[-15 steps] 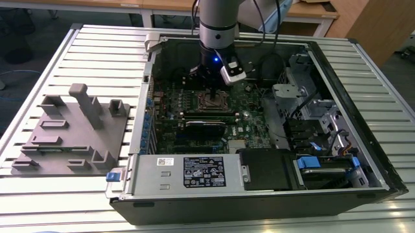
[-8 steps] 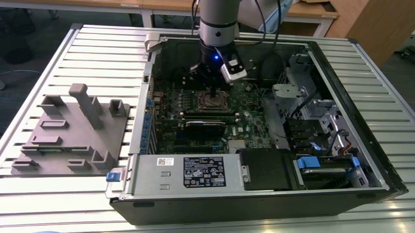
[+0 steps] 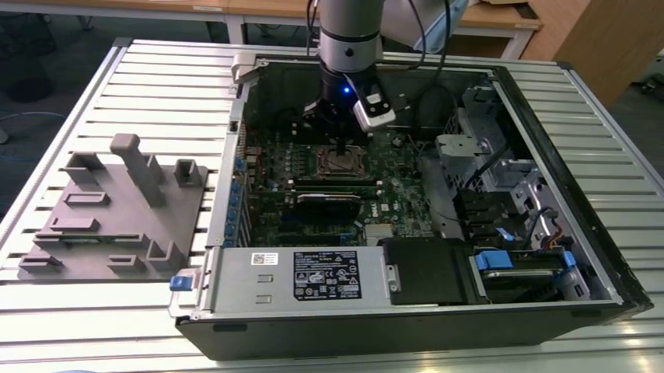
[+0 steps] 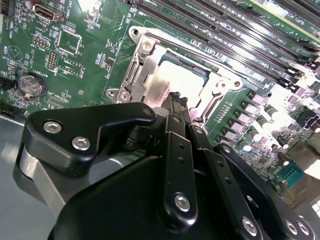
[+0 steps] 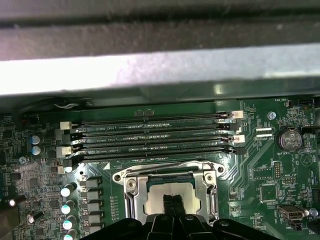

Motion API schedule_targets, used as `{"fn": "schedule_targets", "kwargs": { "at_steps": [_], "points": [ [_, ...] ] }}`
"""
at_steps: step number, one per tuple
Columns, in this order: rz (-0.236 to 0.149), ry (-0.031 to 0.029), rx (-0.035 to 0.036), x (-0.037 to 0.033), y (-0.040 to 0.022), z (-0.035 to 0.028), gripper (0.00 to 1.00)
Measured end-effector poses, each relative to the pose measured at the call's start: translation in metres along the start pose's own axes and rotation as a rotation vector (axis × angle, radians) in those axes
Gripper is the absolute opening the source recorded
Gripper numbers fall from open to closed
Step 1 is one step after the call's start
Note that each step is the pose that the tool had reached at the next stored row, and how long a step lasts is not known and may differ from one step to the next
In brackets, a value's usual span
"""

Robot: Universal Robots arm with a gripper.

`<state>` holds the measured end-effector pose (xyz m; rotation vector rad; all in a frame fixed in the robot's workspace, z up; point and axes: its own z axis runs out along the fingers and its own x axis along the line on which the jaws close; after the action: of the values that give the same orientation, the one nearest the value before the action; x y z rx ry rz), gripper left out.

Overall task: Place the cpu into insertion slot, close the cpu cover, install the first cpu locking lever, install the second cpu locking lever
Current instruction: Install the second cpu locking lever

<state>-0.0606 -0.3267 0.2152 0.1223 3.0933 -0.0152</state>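
The insertion slot [image 3: 337, 162] sits on the green motherboard inside the open computer case. In both wrist views the silver cpu [image 4: 187, 80] [image 5: 155, 200] lies in it. The dark-silver cpu cover [image 4: 145, 65] [image 5: 131, 197] lies flat around the cpu, framing it. A thin wire locking lever [image 5: 170, 165] [image 4: 195, 47] runs along the slot's edge beside the memory slots. My gripper [image 3: 343, 148] [image 4: 176, 97] [image 5: 173, 202] stands straight over the slot. Its two black fingertips are pressed together, with their tips on or just above the cpu's top.
Long black memory slots [image 5: 150, 135] [image 4: 240, 30] lie close beside the socket. A black card with a blue edge [image 3: 330, 200] stands in front of it, and the power supply box [image 3: 326, 273] is nearer still. A grey fixture block [image 3: 114, 210] rests on the table at the exterior view's left.
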Motion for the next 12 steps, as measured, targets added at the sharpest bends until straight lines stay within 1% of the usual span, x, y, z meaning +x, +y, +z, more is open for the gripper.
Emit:
{"fn": "schedule_targets", "kwargs": {
  "at_steps": [4,12],
  "points": [
    [0.0,-0.0003,-0.0005,-0.0002,0.0001,-0.0028,0.1],
    [0.0,-0.0004,-0.0006,-0.0002,0.0001,-0.0033,0.1]
  ]
}}
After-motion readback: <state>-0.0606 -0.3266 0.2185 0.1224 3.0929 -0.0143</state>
